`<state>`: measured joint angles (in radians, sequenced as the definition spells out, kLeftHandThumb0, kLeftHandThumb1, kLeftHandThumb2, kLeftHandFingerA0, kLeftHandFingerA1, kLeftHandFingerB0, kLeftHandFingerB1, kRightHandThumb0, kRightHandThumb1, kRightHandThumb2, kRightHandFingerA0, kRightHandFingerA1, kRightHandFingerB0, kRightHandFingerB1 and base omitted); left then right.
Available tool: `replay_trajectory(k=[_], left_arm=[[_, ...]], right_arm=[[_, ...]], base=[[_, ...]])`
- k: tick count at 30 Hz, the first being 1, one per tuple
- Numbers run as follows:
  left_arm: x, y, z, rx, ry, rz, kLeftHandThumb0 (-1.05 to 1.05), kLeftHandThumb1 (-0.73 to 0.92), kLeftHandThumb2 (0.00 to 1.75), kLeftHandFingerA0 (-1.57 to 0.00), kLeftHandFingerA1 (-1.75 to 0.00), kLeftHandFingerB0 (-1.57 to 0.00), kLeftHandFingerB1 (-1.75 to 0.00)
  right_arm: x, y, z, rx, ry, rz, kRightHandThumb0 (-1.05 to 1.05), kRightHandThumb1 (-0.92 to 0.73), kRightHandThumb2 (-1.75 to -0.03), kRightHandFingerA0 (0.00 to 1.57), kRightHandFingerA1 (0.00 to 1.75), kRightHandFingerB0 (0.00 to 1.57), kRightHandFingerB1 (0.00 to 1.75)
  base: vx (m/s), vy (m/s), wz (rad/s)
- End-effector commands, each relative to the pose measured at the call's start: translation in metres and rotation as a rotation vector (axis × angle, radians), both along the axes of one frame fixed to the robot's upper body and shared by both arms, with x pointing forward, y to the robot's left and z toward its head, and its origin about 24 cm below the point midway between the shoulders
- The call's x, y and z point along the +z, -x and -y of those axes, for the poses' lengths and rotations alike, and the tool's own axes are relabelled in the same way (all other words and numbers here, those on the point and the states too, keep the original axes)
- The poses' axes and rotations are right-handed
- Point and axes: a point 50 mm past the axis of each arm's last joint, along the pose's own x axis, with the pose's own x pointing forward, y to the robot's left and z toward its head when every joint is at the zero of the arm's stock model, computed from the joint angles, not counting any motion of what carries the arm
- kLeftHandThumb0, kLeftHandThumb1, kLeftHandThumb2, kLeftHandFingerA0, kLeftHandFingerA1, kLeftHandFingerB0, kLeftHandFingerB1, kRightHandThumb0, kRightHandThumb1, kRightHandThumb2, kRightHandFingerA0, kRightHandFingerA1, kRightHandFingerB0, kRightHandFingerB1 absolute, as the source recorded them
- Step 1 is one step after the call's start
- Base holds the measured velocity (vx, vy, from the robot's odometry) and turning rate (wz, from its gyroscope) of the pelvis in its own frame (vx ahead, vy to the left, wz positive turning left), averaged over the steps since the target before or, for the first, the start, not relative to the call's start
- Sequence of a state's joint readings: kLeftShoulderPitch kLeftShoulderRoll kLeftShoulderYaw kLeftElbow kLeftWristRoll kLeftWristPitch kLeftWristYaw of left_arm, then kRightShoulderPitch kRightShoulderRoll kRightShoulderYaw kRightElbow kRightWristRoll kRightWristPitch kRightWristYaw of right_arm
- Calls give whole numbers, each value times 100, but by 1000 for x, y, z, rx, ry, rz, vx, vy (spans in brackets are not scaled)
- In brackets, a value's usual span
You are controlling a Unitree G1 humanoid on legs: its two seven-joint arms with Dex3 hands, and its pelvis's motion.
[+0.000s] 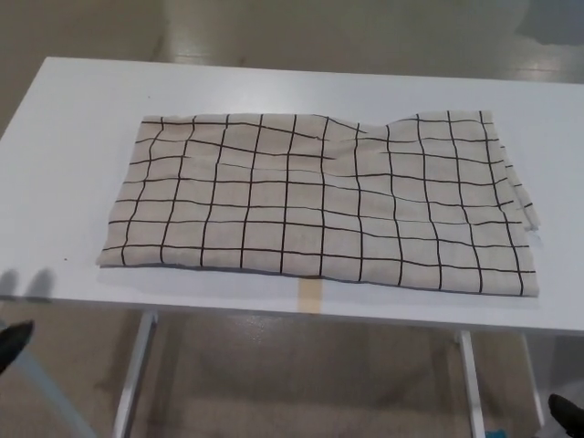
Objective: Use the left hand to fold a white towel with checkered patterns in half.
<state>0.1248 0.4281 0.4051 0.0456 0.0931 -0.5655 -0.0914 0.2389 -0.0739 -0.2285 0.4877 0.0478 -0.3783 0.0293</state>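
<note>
A white towel [319, 205] with a black checkered pattern lies spread flat on the white table [73, 119], its long side running left to right. It has a few soft wrinkles near its back middle. Only a black tip of my left hand [11, 342] shows at the lower left edge, below the table's front edge and well clear of the towel's near left corner. A small black part of my right hand [568, 415] shows at the lower right corner, also below the table. Neither hand touches the towel.
A strip of tan tape [309, 296] sits on the table's front edge, just below the towel. The table's white legs [133, 374] stand on a beige floor. Bare tabletop surrounds the towel on the left and at the back.
</note>
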Motion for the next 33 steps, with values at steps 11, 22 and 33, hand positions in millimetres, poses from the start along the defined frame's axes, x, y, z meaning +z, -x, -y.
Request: replay_trajectory(k=[11, 22, 33], left_arm=[[11, -108, 79, -286, -833, -228, -74, 43, 80, 0, 0, 0, -1], [3, -130, 84, -264, -960, -319, -71, 42, 79, 0, 0, 0, -1], [-15, -139, 85, -232, -988, -381, -71, 42, 78, 0, 0, 0, -1]], right_arm=[[-4, 3, -1, 44, 16, -1, -51, -50, -83, 42, 58, 34, 48], [-5, 3, 0, 43, 24, -1, -50, -49, -83, 43, 58, 35, 49], [-6, 5, 0, 51, 59, -11, -49, -49, -83, 43, 59, 35, 49]], base=[[0, 0, 0], [0, 0, 0], [0, 0, 0]])
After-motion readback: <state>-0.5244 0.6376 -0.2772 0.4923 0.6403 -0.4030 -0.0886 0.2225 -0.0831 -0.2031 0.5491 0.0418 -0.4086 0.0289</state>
